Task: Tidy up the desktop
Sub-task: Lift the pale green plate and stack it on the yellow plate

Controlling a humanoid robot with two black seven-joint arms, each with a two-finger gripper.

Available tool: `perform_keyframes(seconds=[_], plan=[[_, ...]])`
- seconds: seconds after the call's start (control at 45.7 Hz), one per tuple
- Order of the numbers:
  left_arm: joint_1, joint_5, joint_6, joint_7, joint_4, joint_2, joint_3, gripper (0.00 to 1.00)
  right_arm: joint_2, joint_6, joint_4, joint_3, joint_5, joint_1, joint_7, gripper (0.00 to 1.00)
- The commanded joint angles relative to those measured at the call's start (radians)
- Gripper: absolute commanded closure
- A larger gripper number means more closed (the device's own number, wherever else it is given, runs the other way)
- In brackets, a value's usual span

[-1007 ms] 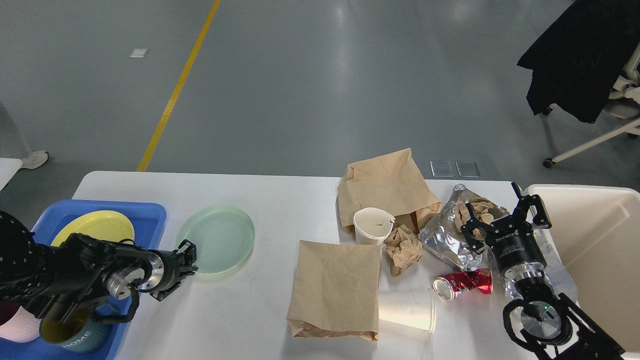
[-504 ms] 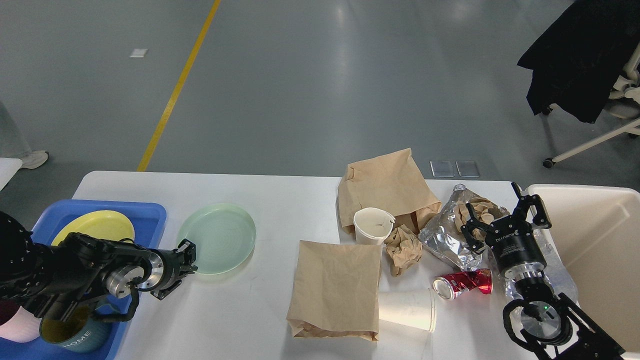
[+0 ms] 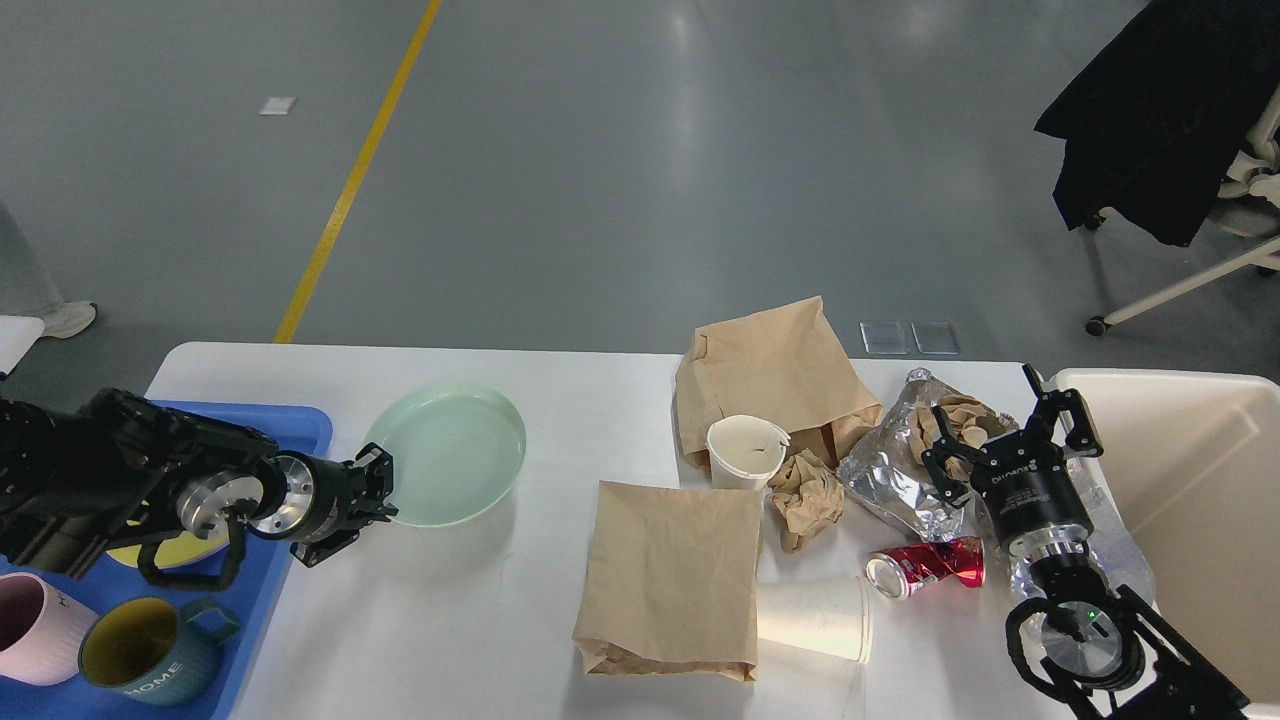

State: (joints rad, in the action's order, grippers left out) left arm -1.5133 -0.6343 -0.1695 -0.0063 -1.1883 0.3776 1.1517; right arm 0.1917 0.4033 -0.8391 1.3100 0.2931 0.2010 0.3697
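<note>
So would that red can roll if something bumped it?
Probably not far: the red can lies on its side but looks crushed and dented, so it would likely wobble or skid on the glossy desktop. It's probably light, and its crumpled sides could slip from a grip.

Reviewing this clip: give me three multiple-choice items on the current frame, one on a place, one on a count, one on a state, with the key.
1. Where do the two mugs sit?
A. in the blue tray
B. in the cream bin
C. on a paper bag

2. How many brown paper bags lie on the desktop?
A. one
B. two
C. four

3. How does the front paper cup rest?
A. upright
B. on its side
C. upside down

Key:
1 A: both stand in the blue tray at the left edge.
2 B: a flat bag and a back bag.
3 B: its side is along the table, beside the red can.
</note>
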Motion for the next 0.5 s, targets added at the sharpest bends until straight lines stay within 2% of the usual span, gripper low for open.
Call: perform_keyframes(seconds=[0.0,0.175,0.285,0.372,0.482], plan=[[-0.204,-0.036,-0.027,-0.001,-0.158,0.023,0.107,1.00,0.000,0.000,0.000,0.000,0.000,0.000,0.000,0.00],[-0.478,-0.061,-0.067,-0.006,-0.370,0.027,0.236,1.00,0.000,0.000,0.000,0.000,0.000,0.000,0.000,0.00],[-0.606,-0.079,-0.122,-0.008,-0.427,0.026,0.304,1.00,0.000,0.000,0.000,0.000,0.003,0.000,0.000,0.00],[-0.639,-0.107,-0.176,-0.006,-0.433,0.023,0.329,1.00,0.000,0.000,0.000,0.000,0.000,0.000,0.000,0.00],[-0.637,-0.113,-0.189,0.000,-0.433,0.027,0.336,1.00,0.000,0.000,0.000,0.000,0.000,0.000,0.000,0.00]])
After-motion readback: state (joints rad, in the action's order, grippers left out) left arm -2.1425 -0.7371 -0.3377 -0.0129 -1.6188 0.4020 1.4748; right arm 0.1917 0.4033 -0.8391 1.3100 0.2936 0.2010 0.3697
